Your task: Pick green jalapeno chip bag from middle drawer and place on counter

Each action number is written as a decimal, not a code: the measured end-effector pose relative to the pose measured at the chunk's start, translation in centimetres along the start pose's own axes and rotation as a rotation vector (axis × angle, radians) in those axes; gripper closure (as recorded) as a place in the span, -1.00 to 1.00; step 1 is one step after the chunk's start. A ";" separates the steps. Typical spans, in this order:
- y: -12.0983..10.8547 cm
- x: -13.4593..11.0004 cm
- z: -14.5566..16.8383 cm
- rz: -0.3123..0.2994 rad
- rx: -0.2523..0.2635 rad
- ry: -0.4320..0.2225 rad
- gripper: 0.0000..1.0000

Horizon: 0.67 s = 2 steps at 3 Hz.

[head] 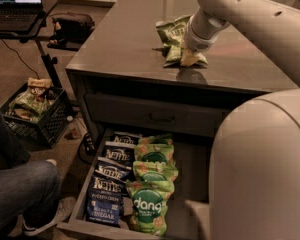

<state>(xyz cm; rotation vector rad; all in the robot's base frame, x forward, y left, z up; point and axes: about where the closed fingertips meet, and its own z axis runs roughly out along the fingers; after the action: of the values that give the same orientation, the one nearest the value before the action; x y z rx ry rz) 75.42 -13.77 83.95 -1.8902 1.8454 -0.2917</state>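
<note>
Pincer (192, 57): down at worktop level, right of centre, on end of pale arm (250, 16) coming in from top right. State: can't tell whether spread or pinching.
Green jalapeno chip bag (170, 33): olive-green, crumpled, lying on worktop directly under and behind pincer; pincer sits against its near-right part.
Worktop (120, 44): glossy grey, atop dark cabinet; carries only the bag and pincer in view.
Upper drawer front (155, 115): closed, dark bar handle, just below worktop edge.
Middle drawer (191, 159): pulled open, low down near the floor.
Drawer contents: blue Kettle bags (105, 196) in the left row, bright green dang bags (149, 204) in the row beside them, rows touching; right part bare.
Robot body (262, 169): big pale curved shell, fills bottom right, hides drawer's right end.
Crate (42, 121): black, on floor left of cabinet, w/ snack bags (32, 96).
Person's leg (17, 196): jeans, bottom left.
Laptop (15, 1): top left on a stand.
</note>
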 end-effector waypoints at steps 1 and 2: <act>0.0 0.0 0.0 0.000 0.000 0.000 -0.75; 0.0 0.0 0.0 0.000 0.000 0.000 -1.00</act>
<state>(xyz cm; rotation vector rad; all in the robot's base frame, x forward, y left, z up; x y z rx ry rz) 75.42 -13.77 83.94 -1.8903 1.8455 -0.2916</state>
